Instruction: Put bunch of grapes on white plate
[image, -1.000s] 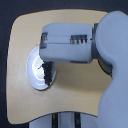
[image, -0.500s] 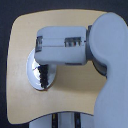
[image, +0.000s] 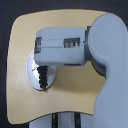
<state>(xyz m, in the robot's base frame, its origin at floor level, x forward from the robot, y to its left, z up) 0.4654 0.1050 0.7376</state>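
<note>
A low-resolution overhead look at a light wooden bench (image: 65, 107) with rounded corners, set against a black surround. Nearest the viewer, at the bottom edge, pale grey parts of the robot's base (image: 65, 121) show just past the bench's front edge, with dark slots between them.

On the exterior view's right, a bulky light-grey arm (image: 107, 75) rises from the bottom corner and fills that side. From it a boxy grey forearm (image: 62, 47) reaches across the middle of the bench toward the exterior view's left, with small dark panels along its upper face.

The gripper (image: 41, 75) hangs from the far end of this forearm, pointing down at the white plate (image: 31, 67). Its tips are blurred and merge with the dark shape under them, so I cannot tell whether they are spread or pinched.

The white plate sits directly beneath the gripper, near the bench's edge on the exterior view's left. Only its upper part is hidden by the forearm; a glossy curved rim and much of its lower surface show.

The bunch of grapes (image: 42, 79) appears as a narrow dark cluster right at the gripper's tips, lying over the plate's surface. Whether it rests on the plate or is held cannot be made out.

Beyond the forearm, bare wood runs to the bench's far edge.
</note>
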